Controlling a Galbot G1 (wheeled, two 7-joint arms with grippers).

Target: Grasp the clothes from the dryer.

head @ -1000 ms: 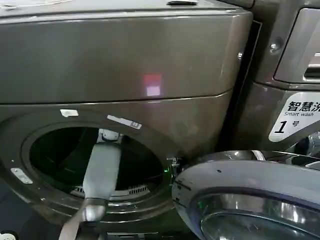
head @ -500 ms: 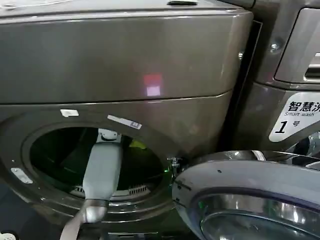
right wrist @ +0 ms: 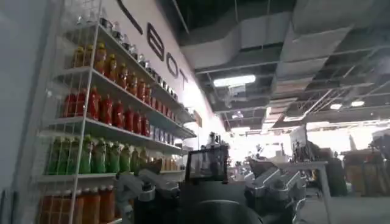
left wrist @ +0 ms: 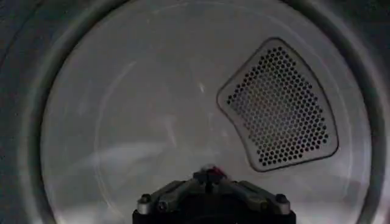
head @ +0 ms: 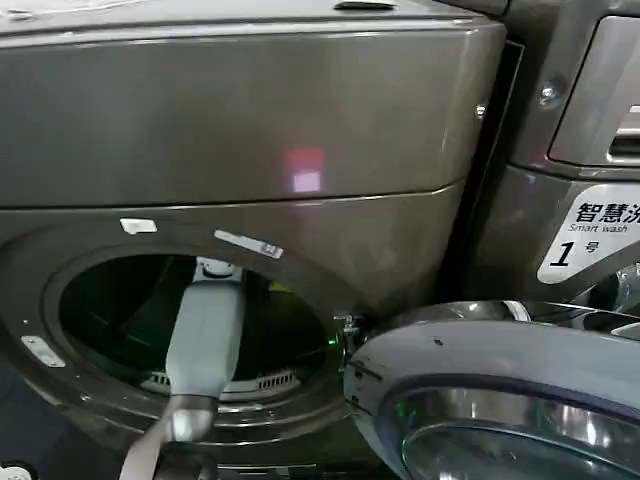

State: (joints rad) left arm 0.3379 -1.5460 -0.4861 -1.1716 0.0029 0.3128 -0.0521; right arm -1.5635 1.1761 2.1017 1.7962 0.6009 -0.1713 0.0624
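The dryer (head: 250,120) stands with its round opening (head: 110,310) facing me. My left arm (head: 205,340) reaches through it into the dark drum. In the left wrist view my left gripper (left wrist: 209,173) points at the pale back wall of the drum (left wrist: 140,122), fingers shut together. A small red and white bit shows at the tips, and I cannot tell whether it is cloth. The clothes are hidden from me. My right gripper (right wrist: 207,182) is held up away from the dryer, open with nothing between its fingers.
The dryer's door (head: 500,390) hangs open at the lower right, close to the opening. A second machine with a white label (head: 590,235) stands to the right. A perforated vent panel (left wrist: 280,103) sits in the drum's back wall. Shelves of bottles (right wrist: 103,109) show in the right wrist view.
A yellow-green patch showed to the right of my left arm inside the drum half a second ago and has mostly faded from sight. The arm has barely shifted.
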